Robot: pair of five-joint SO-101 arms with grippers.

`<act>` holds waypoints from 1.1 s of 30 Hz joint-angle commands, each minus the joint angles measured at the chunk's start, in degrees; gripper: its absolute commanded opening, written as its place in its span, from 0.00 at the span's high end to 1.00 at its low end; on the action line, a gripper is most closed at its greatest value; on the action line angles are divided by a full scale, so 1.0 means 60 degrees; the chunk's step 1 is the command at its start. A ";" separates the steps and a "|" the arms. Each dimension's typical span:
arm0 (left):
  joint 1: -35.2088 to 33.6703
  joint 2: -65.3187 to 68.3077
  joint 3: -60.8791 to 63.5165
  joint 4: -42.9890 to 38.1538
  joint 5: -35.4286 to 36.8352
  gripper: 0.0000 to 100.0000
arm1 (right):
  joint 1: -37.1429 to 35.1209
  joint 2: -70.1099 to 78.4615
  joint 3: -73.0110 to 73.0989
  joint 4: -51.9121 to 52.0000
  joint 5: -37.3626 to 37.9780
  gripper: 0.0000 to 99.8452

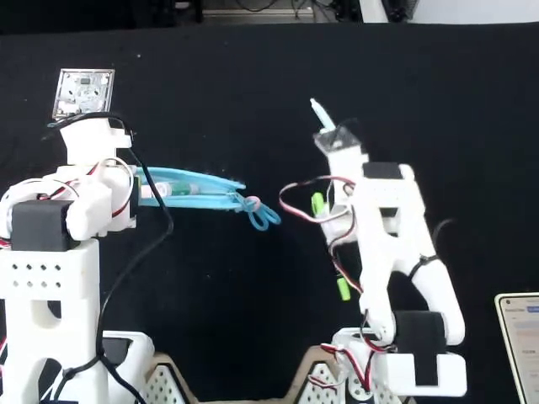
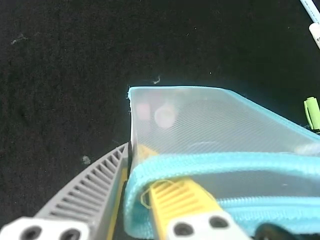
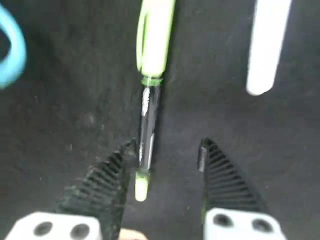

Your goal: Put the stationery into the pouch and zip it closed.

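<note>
On the left of the table (image 1: 253, 50), the left pincer (image 2: 134, 150) is clamped on the pouch (image 1: 198, 189) rim. The yellow finger (image 2: 180, 200) is inside the pouch, the grey finger (image 2: 95, 185) is outside the wall, and there is only pouch fabric between them. The pouch runs rightward from that pincer toward the table centre. In the high view its two blue zip edges are spread apart, so the mouth is open. The blue loop (image 1: 261, 215) hangs off the pouch's right end. Something pale shows through the pouch wall near the pincer, but I can't tell what it is.

Right of centre, the right pincer (image 3: 168, 146) is partly open, pointing down over the green pen (image 3: 150, 75) and holding nothing. The pen lies on the table running near to far, with its clear barrel between the fingers. It is close against one finger and has a clear gap to the other. Can't tell if it touches the close one.

The white pen (image 3: 267, 45) lies just beside the green pen, outside the pincer and farther back on the table. Both pens are out of the pouch. A phone (image 1: 522, 337) lies at the near right edge.
</note>
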 commanded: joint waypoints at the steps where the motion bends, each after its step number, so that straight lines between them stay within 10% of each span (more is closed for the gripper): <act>1: -0.0095 0.0044 -0.0110 0.0015 0.0044 0.97 | -0.0396 -0.0403 -0.1267 -0.0205 -0.0454 0.81; 21: -0.0110 0.0044 -0.0095 0.0029 0.0044 0.97 | -0.1026 0.4286 -0.2615 -0.2813 -0.0835 0.90; 33: -0.0110 0.0044 -0.0095 0.0029 0.0044 0.97 | -0.1099 -0.0139 -0.2689 -0.0278 -0.0864 0.99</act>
